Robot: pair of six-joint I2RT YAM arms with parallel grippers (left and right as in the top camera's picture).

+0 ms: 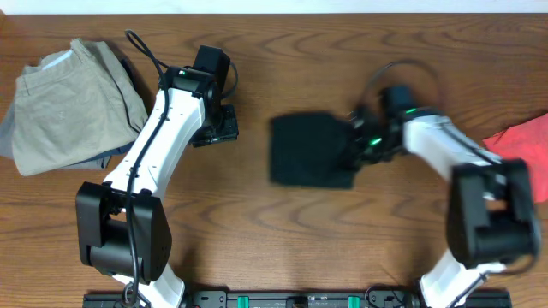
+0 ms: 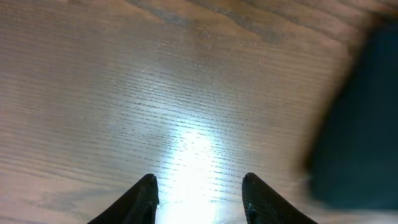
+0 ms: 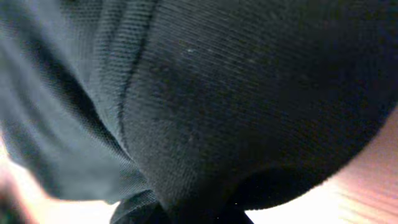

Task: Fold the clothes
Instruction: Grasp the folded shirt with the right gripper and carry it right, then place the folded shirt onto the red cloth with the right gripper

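A dark folded garment (image 1: 310, 151) lies at the middle of the wooden table. My right gripper (image 1: 360, 144) is at its right edge; in the right wrist view the dark cloth (image 3: 236, 99) fills the frame and bunches at the jaws, which look shut on it. My left gripper (image 1: 216, 128) hovers open and empty over bare wood left of the garment; its fingertips (image 2: 199, 190) show apart, with the dark garment's edge (image 2: 360, 124) at the right of that view.
A pile of khaki and grey clothes (image 1: 68, 107) lies at the back left. A red cloth (image 1: 524, 145) lies at the right edge of the table.
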